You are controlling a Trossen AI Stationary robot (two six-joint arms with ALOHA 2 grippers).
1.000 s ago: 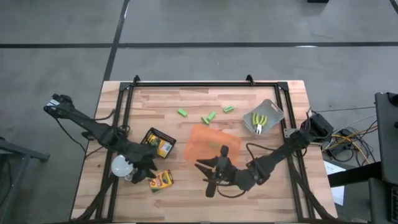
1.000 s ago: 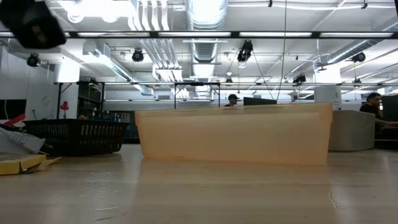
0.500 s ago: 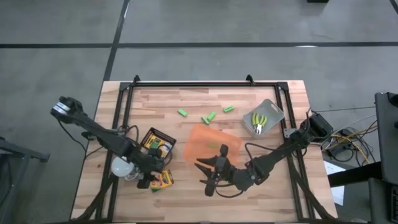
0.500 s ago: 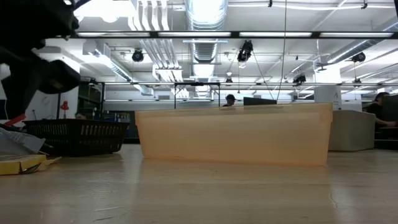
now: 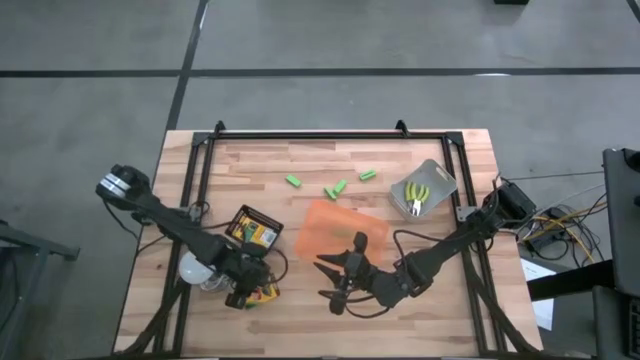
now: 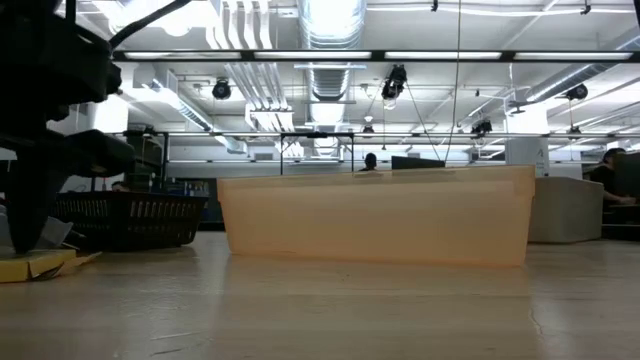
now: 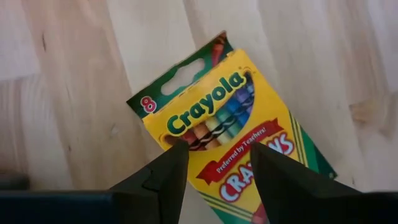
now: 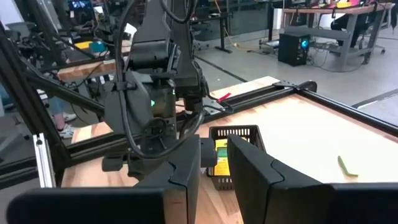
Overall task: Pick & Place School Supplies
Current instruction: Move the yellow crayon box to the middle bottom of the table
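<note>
- High view: the left jaws (image 5: pixel 247 292) stand apart over a crayon box (image 5: pixel 262 292) lying flat on the surface (image 5: pixel 250 160), placed to straddle it. The right jaws (image 5: pixel 340 291) hang just beside the orange tray (image 5: pixel 335 230), nearly together, holding nothing.
- Green blocks (image 5: pixel 340 186) lie beyond the tray; a white bulb (image 5: pixel 193 267) crowds the left arm.
- Left wrist view: the fingers (image 7: pixel 158 180) bracket the box, unobstructed.

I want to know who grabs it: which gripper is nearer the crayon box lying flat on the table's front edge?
Left. The left gripper hangs open right over the crayon box; the right gripper sits off to its side.
</note>
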